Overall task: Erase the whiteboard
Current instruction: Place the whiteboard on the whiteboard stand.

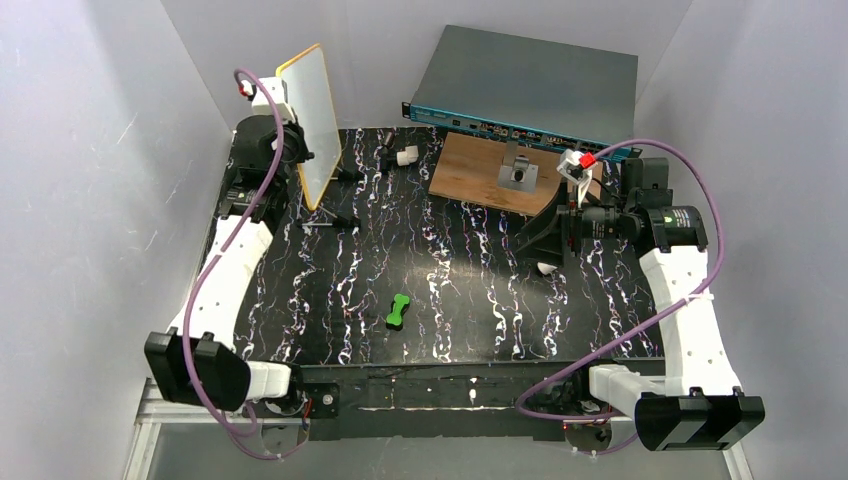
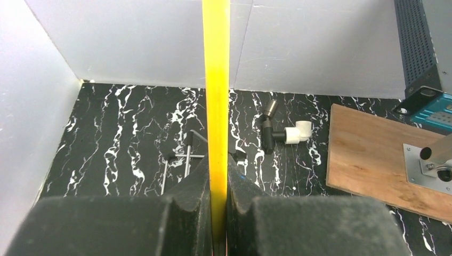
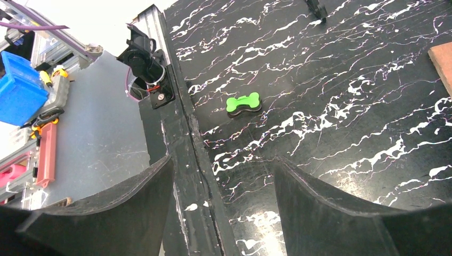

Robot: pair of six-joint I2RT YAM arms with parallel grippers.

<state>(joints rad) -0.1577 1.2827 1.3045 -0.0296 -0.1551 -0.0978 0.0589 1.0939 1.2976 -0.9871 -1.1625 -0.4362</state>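
The whiteboard (image 1: 312,120) is held upright in the air over the back left of the table, white face toward the middle, with a thin orange-yellow frame. My left gripper (image 1: 293,152) is shut on its frame. In the left wrist view the yellow edge (image 2: 216,106) runs straight up from between the foam pads of the left gripper (image 2: 218,213). No writing shows on the face. My right gripper (image 1: 545,238) hovers open over the right middle of the table with nothing between its fingers (image 3: 224,165). A green bone-shaped block (image 1: 399,311) with a dark underside (image 3: 243,102) lies flat near the table's centre front.
A brown wooden board (image 1: 480,175) with a metal fixture (image 1: 519,172) lies at the back right, and a grey rack unit (image 1: 525,85) sits behind it. Pipe fittings (image 2: 290,133) and thin metal rods (image 2: 186,157) lie below and beside the whiteboard. A small white piece (image 1: 547,268) lies below the right gripper.
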